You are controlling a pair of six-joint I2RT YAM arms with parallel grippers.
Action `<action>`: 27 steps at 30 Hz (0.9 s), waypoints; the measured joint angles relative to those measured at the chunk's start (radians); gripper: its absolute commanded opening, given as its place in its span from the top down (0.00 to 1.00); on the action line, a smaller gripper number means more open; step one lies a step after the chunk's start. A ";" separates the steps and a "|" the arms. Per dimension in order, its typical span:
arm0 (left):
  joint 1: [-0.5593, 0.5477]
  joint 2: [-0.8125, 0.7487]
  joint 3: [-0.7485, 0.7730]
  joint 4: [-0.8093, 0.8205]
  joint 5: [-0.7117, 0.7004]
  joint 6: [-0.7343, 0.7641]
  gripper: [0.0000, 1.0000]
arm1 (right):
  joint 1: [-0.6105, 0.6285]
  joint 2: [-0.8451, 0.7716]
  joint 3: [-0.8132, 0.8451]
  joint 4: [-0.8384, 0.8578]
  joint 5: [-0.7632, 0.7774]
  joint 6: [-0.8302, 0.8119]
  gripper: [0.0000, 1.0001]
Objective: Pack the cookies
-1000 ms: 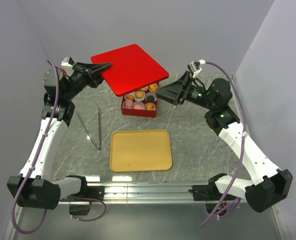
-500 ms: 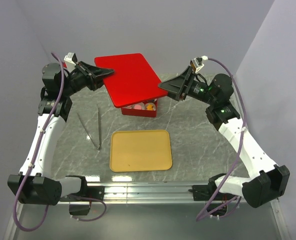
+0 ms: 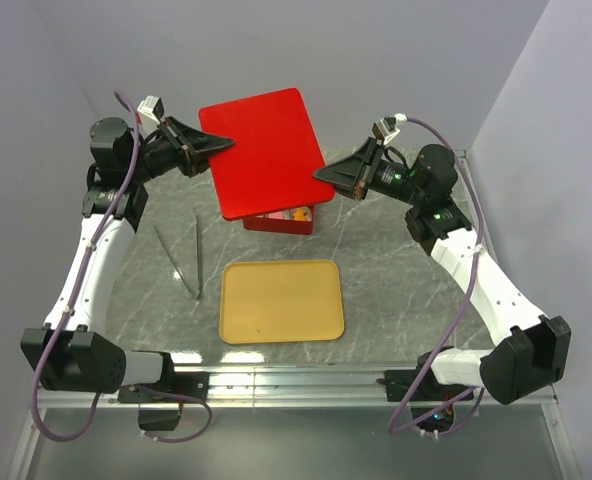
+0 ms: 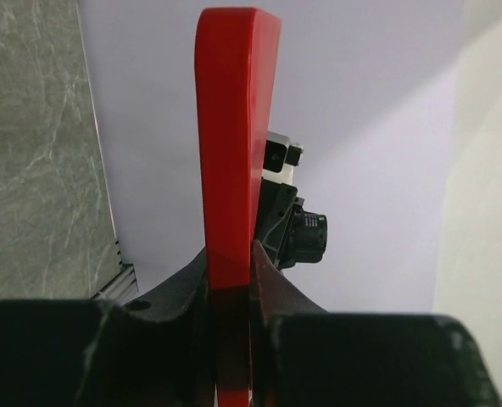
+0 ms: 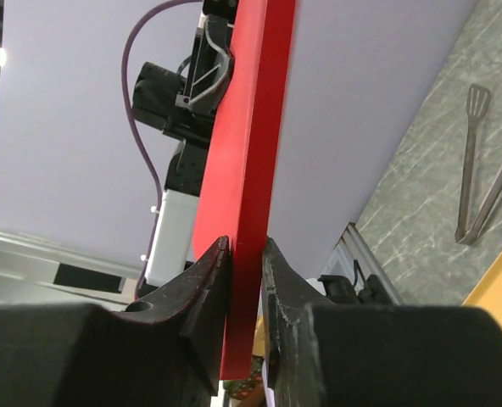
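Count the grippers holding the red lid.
2. The left gripper clamps the left edge of the red lid; the right gripper clamps its right edge. Neither is hidden.

The red lid [image 3: 266, 150] looks smooth and faintly glossy, the tongs [image 3: 198, 255] bare metal, the yellow tray [image 3: 281, 300] matt, the worktop [image 3: 396, 280] marble-patterned.

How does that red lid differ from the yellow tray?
The red lid hangs in the air over the red box, pinched at opposite edges by the left gripper and right gripper; the yellow tray lies flat on the table, touched by nothing. Colour: the lid is red, the tray yellow. Both are rounded rectangles.
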 measured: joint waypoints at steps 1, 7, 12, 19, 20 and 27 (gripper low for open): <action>0.000 0.006 0.002 0.003 0.005 0.003 0.80 | 0.000 0.002 0.000 -0.001 -0.001 0.001 0.94; -0.001 0.055 0.028 -0.022 0.034 0.067 0.51 | -0.001 0.009 0.000 0.013 0.000 -0.006 1.00; -0.008 0.105 0.049 -0.096 0.043 0.148 0.42 | -0.028 0.009 -0.001 0.019 0.002 -0.008 1.00; -0.009 0.152 0.053 -0.252 0.006 0.303 0.42 | -0.219 0.014 -0.001 0.029 0.010 0.006 1.00; -0.009 0.159 0.054 -0.275 -0.004 0.326 0.42 | -0.249 0.019 -0.001 0.026 0.016 0.004 1.00; -0.012 0.260 0.125 -0.454 -0.156 0.505 0.49 | -0.360 0.087 -0.015 0.024 0.045 0.044 1.00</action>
